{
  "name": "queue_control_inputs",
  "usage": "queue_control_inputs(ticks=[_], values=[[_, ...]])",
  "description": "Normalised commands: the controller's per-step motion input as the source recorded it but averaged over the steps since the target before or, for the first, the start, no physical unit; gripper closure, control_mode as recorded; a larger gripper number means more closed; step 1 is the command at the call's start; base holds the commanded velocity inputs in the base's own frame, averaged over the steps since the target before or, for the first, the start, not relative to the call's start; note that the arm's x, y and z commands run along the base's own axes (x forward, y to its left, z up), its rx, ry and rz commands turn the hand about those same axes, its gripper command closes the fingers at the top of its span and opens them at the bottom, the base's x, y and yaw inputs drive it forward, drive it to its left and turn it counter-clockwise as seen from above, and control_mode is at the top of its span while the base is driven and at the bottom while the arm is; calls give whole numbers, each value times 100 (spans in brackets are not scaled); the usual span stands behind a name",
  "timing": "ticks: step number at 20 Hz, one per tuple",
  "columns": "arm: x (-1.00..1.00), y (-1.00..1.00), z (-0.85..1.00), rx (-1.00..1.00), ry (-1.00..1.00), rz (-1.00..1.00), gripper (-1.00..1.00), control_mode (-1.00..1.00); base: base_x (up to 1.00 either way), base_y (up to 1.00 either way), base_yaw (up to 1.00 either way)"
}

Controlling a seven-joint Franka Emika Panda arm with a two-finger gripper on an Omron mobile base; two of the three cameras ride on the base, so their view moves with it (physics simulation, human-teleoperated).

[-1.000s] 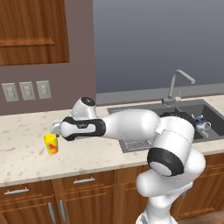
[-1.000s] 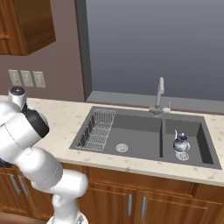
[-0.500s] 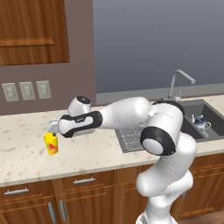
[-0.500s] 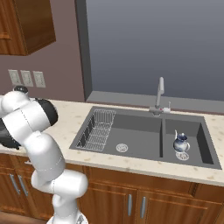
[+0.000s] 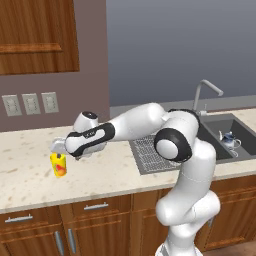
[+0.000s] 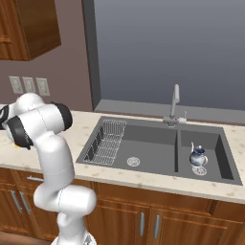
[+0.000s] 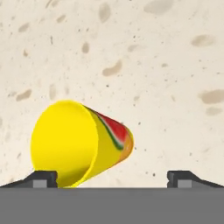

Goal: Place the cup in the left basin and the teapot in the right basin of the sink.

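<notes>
My claw (image 7: pixel 112 177) hangs just above the cup (image 5: pixel 59 164), spread as wide as it goes and holding nothing. Through the hand view I look straight down into the cup's (image 7: pixel 81 142) yellow mouth; it sits nearer one of my fingertips (image 7: pixel 43 178) than the other, with the red-orange patch showing on its far wall and the speckled worktop (image 7: pixel 166 65) all around it.

The left base view gives what the hand view cannot: the cup stands upright on the worktop (image 5: pixel 30 175), well to the left of the sink (image 5: pixel 220 135), below the wall switches (image 5: pixel 31 103), with my arm stretched across from the sink side toward it. In that view the teapot (image 5: pixel 229 140) shows in the sink's far end.

The right base view opens the sink (image 6: pixel 158 148) fully. The teapot (image 6: pixel 197 156) stands upright in the right basin (image 6: pixel 210 143), just beside its round drain. The left basin (image 6: pixel 143 143) holds the wire rack (image 6: pixel 106 141) along its left side, and the faucet (image 6: pixel 174 103) rises behind the divider between the basins.
</notes>
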Motion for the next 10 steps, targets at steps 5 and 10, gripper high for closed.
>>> queue_control_inputs(ticks=[5,10], values=[[12,10,-23,0,7,0,100,-100,0,0,0],[0,0,-12,0,2,0,100,-100,0,0,0]])
